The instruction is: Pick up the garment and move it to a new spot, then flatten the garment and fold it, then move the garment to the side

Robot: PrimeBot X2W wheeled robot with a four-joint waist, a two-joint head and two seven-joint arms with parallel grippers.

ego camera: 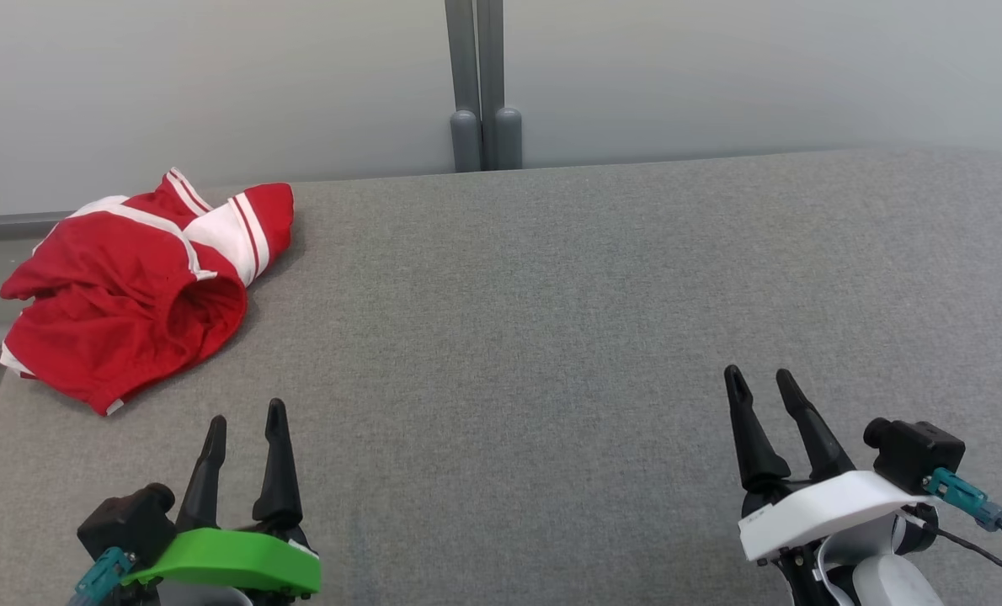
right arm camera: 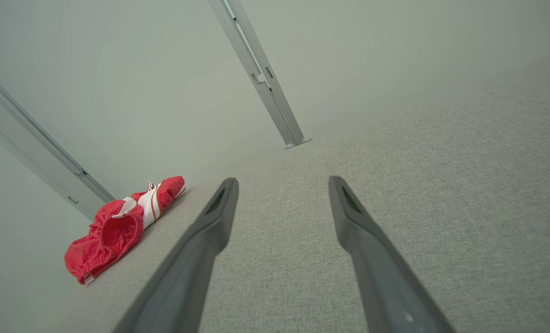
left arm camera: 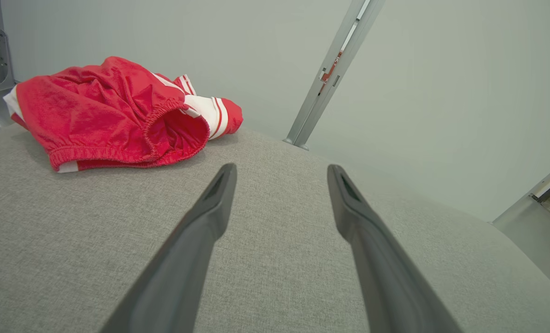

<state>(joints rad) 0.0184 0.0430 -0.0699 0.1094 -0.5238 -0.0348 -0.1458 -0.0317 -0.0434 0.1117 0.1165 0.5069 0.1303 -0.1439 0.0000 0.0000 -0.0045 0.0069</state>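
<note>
Grey tabletop (ego camera: pixel 551 337) beneath, left tool (ego camera: pixel 247 411) and right tool (ego camera: pixel 757 371) hover pointing forward, open, empty.

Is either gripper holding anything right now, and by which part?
Nothing is held. The left gripper and right gripper are open and empty; the red-and-white shorts lie apart from both.

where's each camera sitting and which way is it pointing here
Head view: on the head, looking forward and down at the grey table; left claw and right claw show, open.
Left wrist view: on that wrist, along its own fingers, red garment near at upper left.
Right wrist view: on that wrist, along its fingers across the table, garment far left.
Shared: all three see the garment and grey post.
</note>
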